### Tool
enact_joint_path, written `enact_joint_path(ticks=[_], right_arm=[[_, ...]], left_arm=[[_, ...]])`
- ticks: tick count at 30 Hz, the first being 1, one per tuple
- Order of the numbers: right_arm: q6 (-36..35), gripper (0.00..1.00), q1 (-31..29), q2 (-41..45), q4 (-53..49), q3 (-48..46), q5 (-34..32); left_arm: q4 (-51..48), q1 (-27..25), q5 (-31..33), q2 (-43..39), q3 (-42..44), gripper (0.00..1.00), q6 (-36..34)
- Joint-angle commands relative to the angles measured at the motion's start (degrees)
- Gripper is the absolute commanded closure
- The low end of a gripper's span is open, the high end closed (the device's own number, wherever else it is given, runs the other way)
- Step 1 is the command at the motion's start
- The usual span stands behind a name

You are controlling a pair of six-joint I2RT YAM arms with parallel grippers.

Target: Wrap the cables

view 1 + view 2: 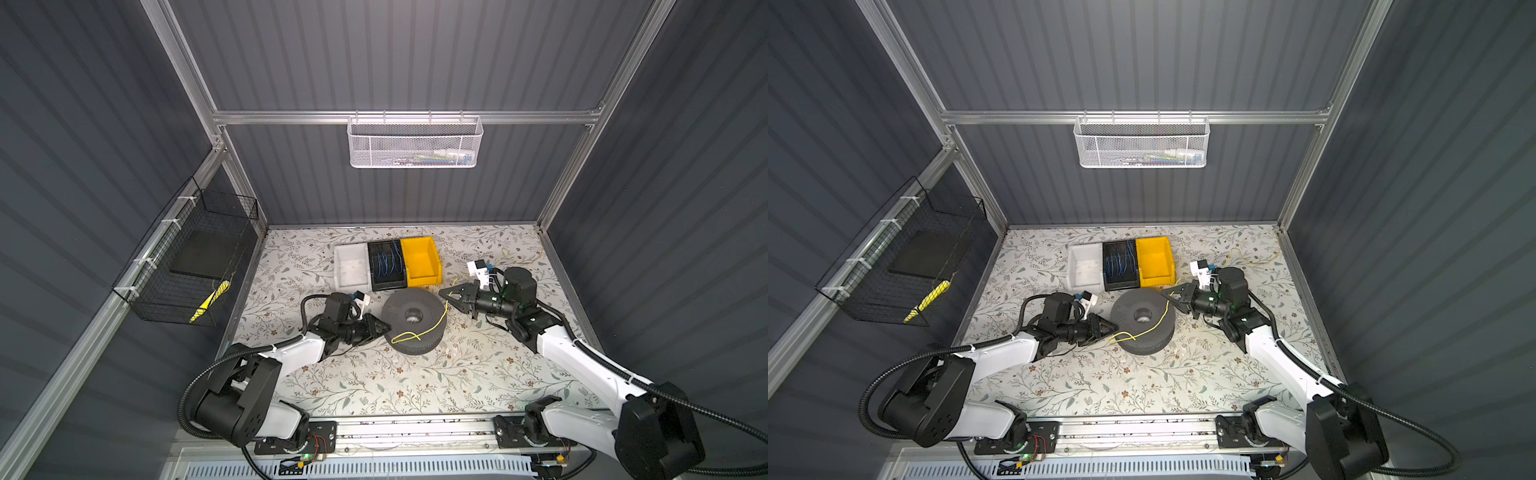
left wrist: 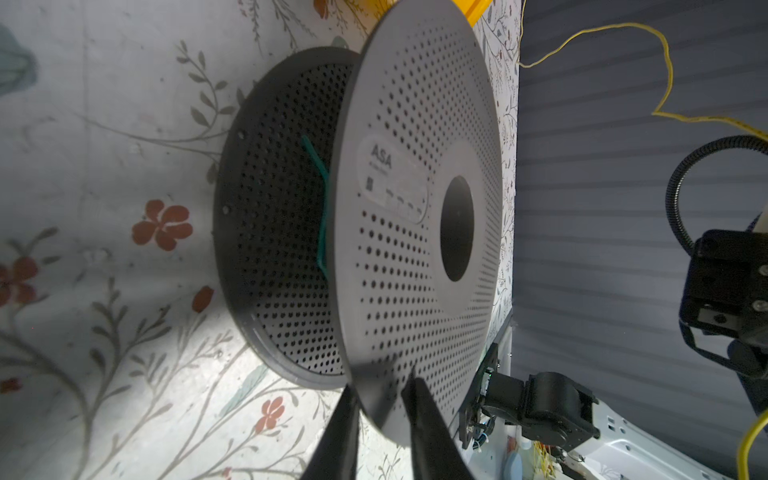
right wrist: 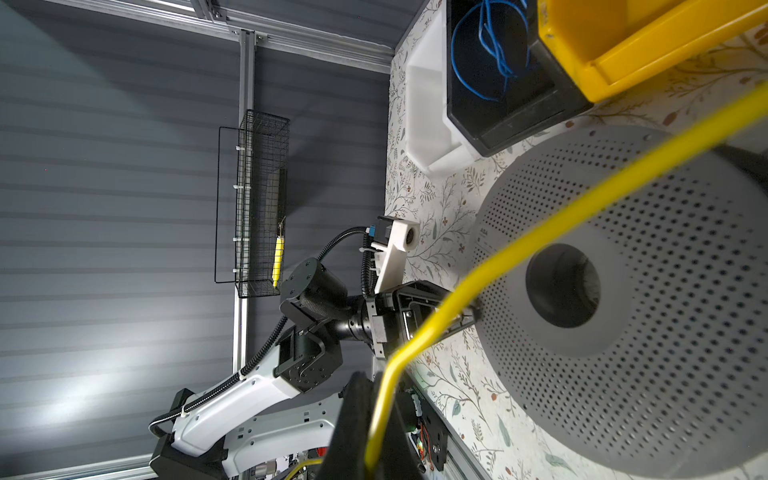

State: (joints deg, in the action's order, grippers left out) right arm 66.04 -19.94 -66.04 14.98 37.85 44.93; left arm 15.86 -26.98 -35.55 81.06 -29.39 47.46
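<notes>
The flowered table (image 1: 374, 386) carries everything, and the largest thing on it is a grey perforated spool (image 1: 397, 309) lying flat in the middle, just near of a row of three bins (image 1: 388, 266), white, black and yellow. The left gripper (image 1: 384, 328) meets the spool from the left. In the left wrist view its jaws stand on either side of the upper disc's rim (image 2: 380, 399) and are still closing on it. The right gripper (image 1: 446, 294) hangs just beyond the spool's far right edge, pinched tight on the yellow wire (image 3: 540, 237), which passes between its fingers (image 3: 353, 399). From that grip the wire crosses the right part of the top disc (image 1: 446, 309), drops over the near rim and ends in a small loose loop at the spool's near left, close to the left gripper but apart from it. Behind the right gripper the rest trails in slack curves on the far right of the table (image 1: 519, 259). No yellow turn shows around the core, so winding seems barely begun, with one arm about to steady and the other feeding. The next move probably calls for leading the wire down between the two discs and round the core under light tension, minding the slack behind.
</notes>
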Motion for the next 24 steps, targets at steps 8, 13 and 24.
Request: enact_joint_path(ticks=[8,13,24], right_arm=[[-0.04,1.0,-0.18,0.65,0.84,0.44,-0.67],[-0.03,1.0,-0.18,0.36,1.28,0.17,-0.61],[-0.03,1.0,-0.12,-0.12,1.27,0.15,-0.89]], left_arm=[[4.86,-0.35,0.08,0.68,0.97,0.92,1.23],[8.14,-0.35,-0.03,2.36,1.53,0.7,1.88],[23.98,-0.79,-3.41,11.65,1.35,0.63,6.98]])
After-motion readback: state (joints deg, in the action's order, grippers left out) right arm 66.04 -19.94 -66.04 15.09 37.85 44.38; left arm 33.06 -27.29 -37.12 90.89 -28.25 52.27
